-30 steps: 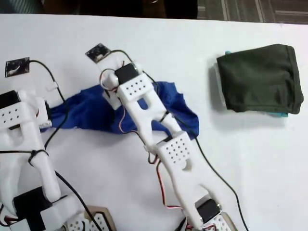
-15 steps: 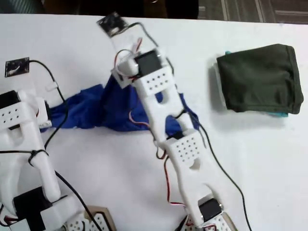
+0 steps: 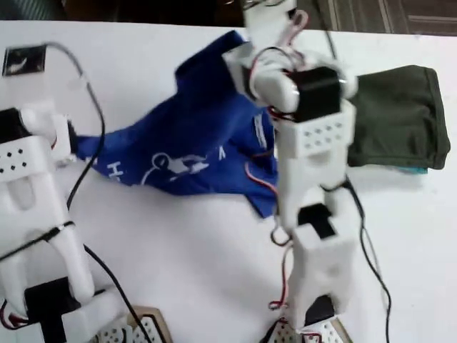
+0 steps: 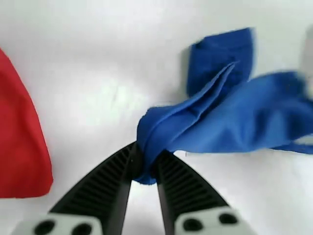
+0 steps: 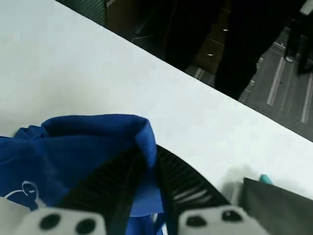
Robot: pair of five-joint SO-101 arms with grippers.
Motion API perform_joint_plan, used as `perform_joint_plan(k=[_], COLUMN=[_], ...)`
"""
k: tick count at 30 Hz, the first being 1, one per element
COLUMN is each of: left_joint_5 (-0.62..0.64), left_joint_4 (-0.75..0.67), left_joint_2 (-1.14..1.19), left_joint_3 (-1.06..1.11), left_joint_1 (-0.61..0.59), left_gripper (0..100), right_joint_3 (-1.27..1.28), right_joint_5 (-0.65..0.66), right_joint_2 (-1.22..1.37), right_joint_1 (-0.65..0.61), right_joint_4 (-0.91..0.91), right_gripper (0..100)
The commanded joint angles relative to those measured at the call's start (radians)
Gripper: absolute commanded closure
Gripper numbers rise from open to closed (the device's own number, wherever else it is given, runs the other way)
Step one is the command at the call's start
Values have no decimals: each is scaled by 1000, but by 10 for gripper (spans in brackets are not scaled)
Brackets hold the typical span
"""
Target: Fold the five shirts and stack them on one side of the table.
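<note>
The right claw (image 5: 146, 154) hangs near the table's (image 3: 178, 271) far edge, and open tabletop lies near, between the arms. The blue shirt (image 3: 193, 136), white print up, stretches from it to the left claw (image 4: 146, 164) at the left. Both claws are clamped tight on bunched cloth. A folded dark green shirt (image 3: 393, 118) sits far right. The left wrist view adds a red cloth (image 4: 19, 147).

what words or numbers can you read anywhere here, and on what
White print on the blue shirt: a few letters and a drawn figure, too creased and blurred to read.
Dark green folded shirt: no text visible.
Red cloth: no text visible.
</note>
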Motion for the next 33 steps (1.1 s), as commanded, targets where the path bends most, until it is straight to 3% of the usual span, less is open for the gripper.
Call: perform_joint_plan(k=[1, 11, 17, 22, 33], left_joint_5=[8, 118, 186, 187, 183], left_joint_4=[109, 127, 127, 127, 118], left_joint_2=[-17, -20, -40, -193, -423], left_joint_3=[-213, -395, -403, -449, -249], left_joint_1=[69, 48, 54, 49, 46], left_gripper=[974, 974, 974, 974, 974], right_joint_3=[112, 301, 331, 321, 322], right_joint_5=[11, 52, 52, 52, 107], right_joint_2=[-223, -664, -742, -754, -900], right_joint_1=[28, 160, 165, 166, 163], right_joint_4=[21, 19, 18, 18, -8], right_gripper=[981, 981, 981, 981, 981])
